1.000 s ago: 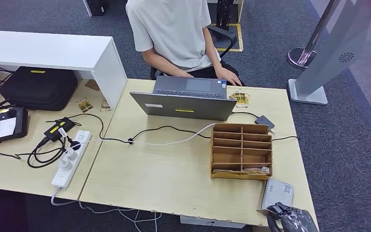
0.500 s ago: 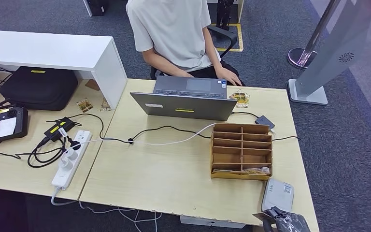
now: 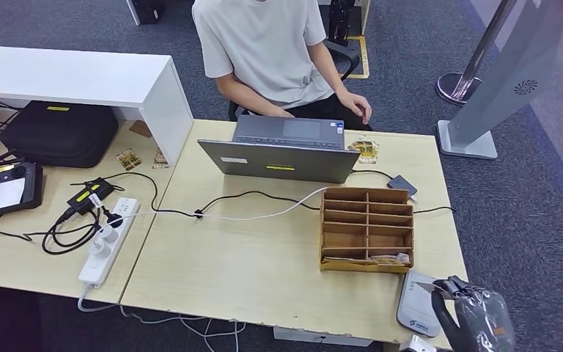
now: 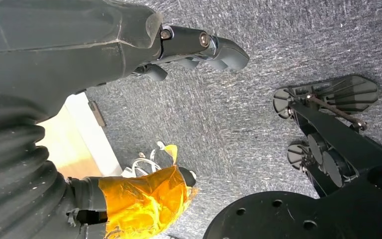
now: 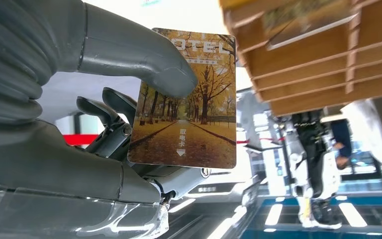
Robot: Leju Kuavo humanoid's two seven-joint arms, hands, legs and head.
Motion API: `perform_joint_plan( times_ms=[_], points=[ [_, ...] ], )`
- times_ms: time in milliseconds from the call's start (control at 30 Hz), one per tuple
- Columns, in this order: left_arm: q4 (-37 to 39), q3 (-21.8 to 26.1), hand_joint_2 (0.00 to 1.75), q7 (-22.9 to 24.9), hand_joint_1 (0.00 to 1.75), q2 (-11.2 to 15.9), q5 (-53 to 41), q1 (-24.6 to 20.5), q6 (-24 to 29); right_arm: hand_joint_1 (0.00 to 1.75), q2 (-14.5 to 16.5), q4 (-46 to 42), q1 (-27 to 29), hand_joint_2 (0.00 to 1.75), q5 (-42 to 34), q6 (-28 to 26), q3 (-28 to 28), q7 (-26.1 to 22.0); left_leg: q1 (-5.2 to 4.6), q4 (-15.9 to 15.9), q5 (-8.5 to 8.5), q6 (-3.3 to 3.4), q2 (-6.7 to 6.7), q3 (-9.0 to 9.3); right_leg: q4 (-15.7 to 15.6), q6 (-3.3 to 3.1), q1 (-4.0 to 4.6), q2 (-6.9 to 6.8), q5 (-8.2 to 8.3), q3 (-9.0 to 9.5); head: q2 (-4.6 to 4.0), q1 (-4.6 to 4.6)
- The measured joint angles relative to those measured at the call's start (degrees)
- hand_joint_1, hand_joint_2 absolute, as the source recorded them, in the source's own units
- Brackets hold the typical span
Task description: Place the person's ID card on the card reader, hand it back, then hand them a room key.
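Observation:
My right hand [image 3: 476, 319] hovers at the desk's near right corner, just right of the grey card reader [image 3: 418, 304]. In the right wrist view its thumb [image 5: 144, 55] and fingers pinch a hotel key card [image 5: 184, 99] printed with autumn trees. The wooden card organizer [image 3: 366, 229] stands just beyond the reader, with cards [image 3: 388, 258] in its nearest slot. Another autumn-coloured card [image 3: 365, 149] lies by the laptop's right corner. The person [image 3: 271, 51] sits across the desk, one hand [image 3: 358, 105] raised near the laptop. My left hand [image 4: 79, 64] hangs over the carpet, holding nothing, fingers apart.
An open laptop [image 3: 278, 150] sits at the desk's far side with cables running across the middle. A small dark box [image 3: 402, 185] on a cable lies behind the organizer. A power strip [image 3: 108, 238], black case [image 3: 59, 132] and controller [image 3: 4, 189] occupy the left table.
My right hand has shifted right and risen slightly, uncovering the card reader. The person's hand has lifted off the desk edge by the laptop.

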Motion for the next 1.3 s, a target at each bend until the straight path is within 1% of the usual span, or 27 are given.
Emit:
perform_joint_plan(
  times_ms=[133, 367, 633, 933, 1100, 1233, 1300],
  points=[
    [0.00, -0.03, 1.75, 0.00, 0.00, -0.01, 0.01, -0.03, 0.02, 1.75, 1.02, 0.70, -0.07, 1.75, 0.03, 0.02, -2.23, -0.40, 0.00, 0.00, 0.00, 0.00, 0.00, 0.00, 0.00, 0.00, 0.00, 0.01, 0.00, -0.01, 0.00, -0.01],
    [0.00, -0.20, 1.75, 0.00, 0.00, -0.01, 0.05, -0.11, -0.01, 1.75, 3.14, 4.95, -0.77, 1.75, 0.53, 0.09, -3.73, -0.97, 0.01, 0.00, 0.00, 0.00, 0.00, -0.01, 0.00, 0.00, 0.01, 0.00, 0.00, -0.02, 0.00, 0.00],
    [0.00, -0.89, 1.75, 0.00, 0.00, 0.01, 0.12, -0.12, -0.01, 1.75, 5.73, 11.45, -0.71, 1.75, 0.96, -0.04, -3.84, -1.13, 0.01, 0.00, 0.00, 0.00, 0.00, -0.01, 0.00, 0.00, 0.01, 0.01, 0.00, -0.02, 0.00, -0.01],
    [0.00, -1.05, 1.75, 0.00, 0.00, 0.22, 0.11, -0.12, -0.18, 1.75, 6.96, 15.66, -1.87, 1.75, 1.24, -0.63, -3.77, -1.14, 0.01, 0.00, 0.00, 0.00, 0.02, 0.06, 0.00, 0.00, 0.01, 0.01, 0.00, 0.05, 0.00, -0.01],
    [0.00, -1.29, 1.75, 0.00, 0.00, 0.41, 0.11, -0.13, -0.24, 1.75, 7.08, 14.63, -2.00, 1.75, 2.02, -0.62, -4.02, -1.14, 0.01, 0.01, 0.00, 0.00, 0.02, 0.04, 0.00, 0.03, 0.00, 0.01, 0.05, 0.08, 0.00, 0.01],
    [0.00, -1.53, 1.75, 0.00, 0.00, 0.79, 0.04, -0.13, -0.27, 1.75, 6.64, 9.34, -1.82, 1.75, 2.55, -0.51, -5.34, -1.69, -0.01, 0.03, 0.03, 0.02, 0.02, -0.03, 0.00, 0.01, -0.01, 0.02, 0.12, 0.03, 0.00, -0.01],
    [0.00, -1.77, 1.75, 0.00, 0.00, 0.97, -0.09, -0.16, -0.29, 1.75, 6.17, 6.05, -2.58, 1.75, 2.50, -0.16, -6.28, -2.54, -0.01, 0.03, 0.04, 0.02, 0.04, -0.03, 0.01, 0.00, -0.01, 0.04, 0.14, 0.02, 0.00, -0.01]
  ],
)
